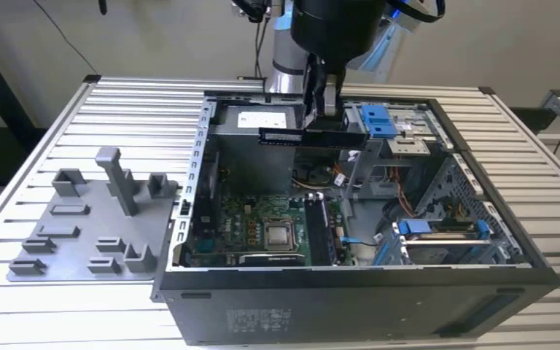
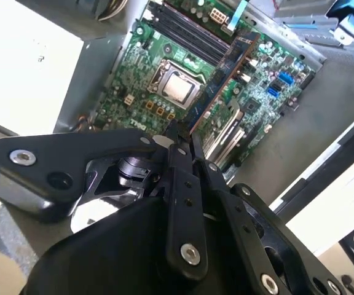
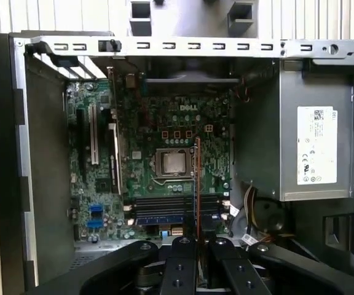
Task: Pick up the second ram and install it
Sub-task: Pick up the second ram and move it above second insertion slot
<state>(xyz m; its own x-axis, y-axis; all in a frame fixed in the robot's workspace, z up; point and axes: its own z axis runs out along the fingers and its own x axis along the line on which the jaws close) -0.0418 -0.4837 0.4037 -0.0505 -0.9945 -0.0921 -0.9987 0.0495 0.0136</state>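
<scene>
The second ram point(image 1: 282, 136) is a long thin stick held level above the open computer case point(image 1: 358, 292), over its back part near the power supply. My gripper point(image 1: 324, 125) is shut on its middle from above. In both wrist views the ram point(image 2: 226, 67) point(image 3: 197, 178) shows edge-on, reaching out from between the black fingers point(image 2: 178, 153) toward the green motherboard. The gripper point(image 3: 197, 238) hangs well above the board. The long dark memory slots point(image 3: 171, 209) point(image 2: 189, 31) point(image 1: 321, 226) lie beside the processor socket point(image 3: 171, 163).
A grey fixture plate point(image 1: 85, 226) with upright blocks sits on the slatted table at the exterior view's left of the case. Inside the case are a metal power supply point(image 3: 315, 147), blue drive brackets point(image 1: 378, 120) and loose cables point(image 1: 324, 179).
</scene>
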